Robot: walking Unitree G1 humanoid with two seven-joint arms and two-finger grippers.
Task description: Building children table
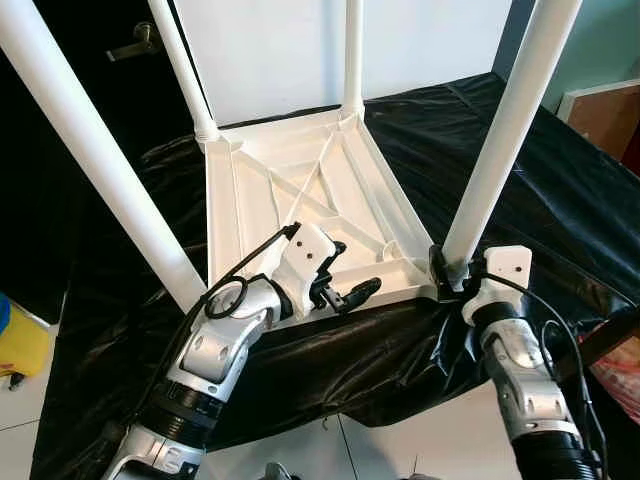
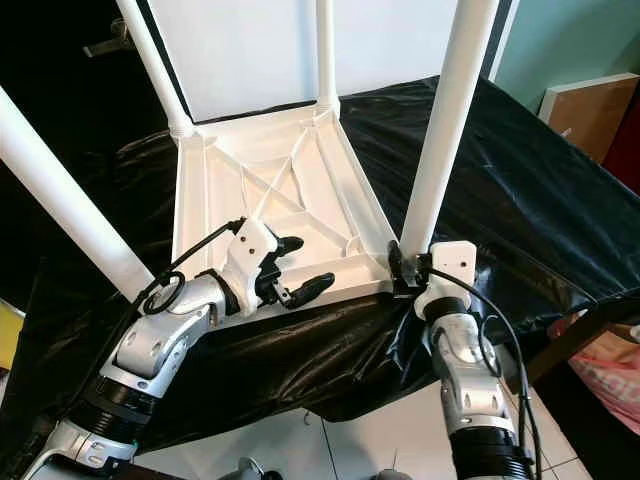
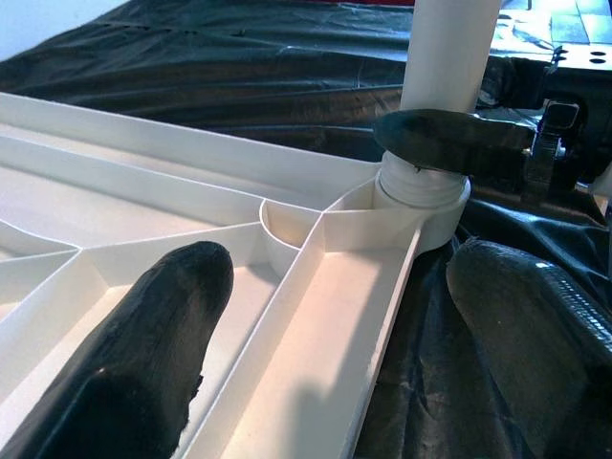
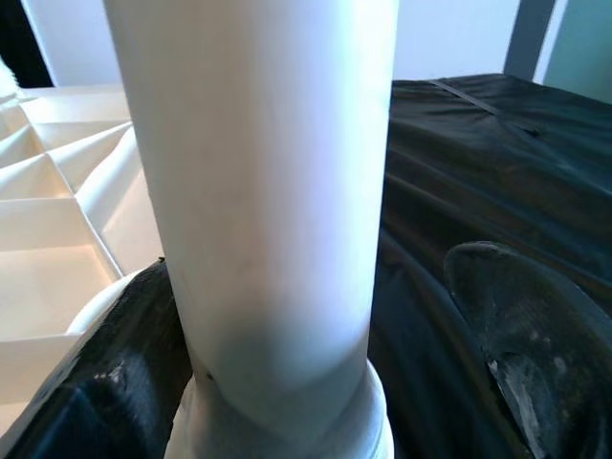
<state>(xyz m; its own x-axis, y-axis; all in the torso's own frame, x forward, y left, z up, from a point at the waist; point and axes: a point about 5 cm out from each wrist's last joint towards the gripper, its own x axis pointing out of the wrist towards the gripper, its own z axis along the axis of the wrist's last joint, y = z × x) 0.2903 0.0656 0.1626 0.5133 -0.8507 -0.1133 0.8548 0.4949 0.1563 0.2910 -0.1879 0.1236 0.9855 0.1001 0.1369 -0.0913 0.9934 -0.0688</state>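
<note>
A: Left eye view: the white ribbed plastic children's tabletop [image 1: 300, 200] lies upside down on a surface draped in crinkled black plastic sheeting [image 1: 560, 190], with four white round plastic legs standing up from its corners.

B: Which leg is being worked on?

A: The near right-hand white leg [image 1: 505, 130]. The right gripper [image 1: 447, 268] sits at its foot, one finger on each side of the tube where it enters the corner socket [image 3: 421, 196]. In the right wrist view one finger [image 4: 115, 382] touches the leg and the other [image 4: 526, 335] stands a little off, so the jaws are spread around it, not clamped.

B: And the left gripper?

A: The left gripper [image 1: 345, 285] hovers over the near edge of the tabletop, fingers apart and holding nothing; one finger [image 3: 143, 354] lies over a rib channel, the other [image 3: 535, 335] outside the rim above the sheeting.

B: So what step is this?

A: I judge it to be seating the last leg. Next the right gripper would need to close on the tube and press or twist it home, while the left steadies the near rim.

B: Any brand or writing?

A: None readable on the table, the sheeting or the arms.
</note>
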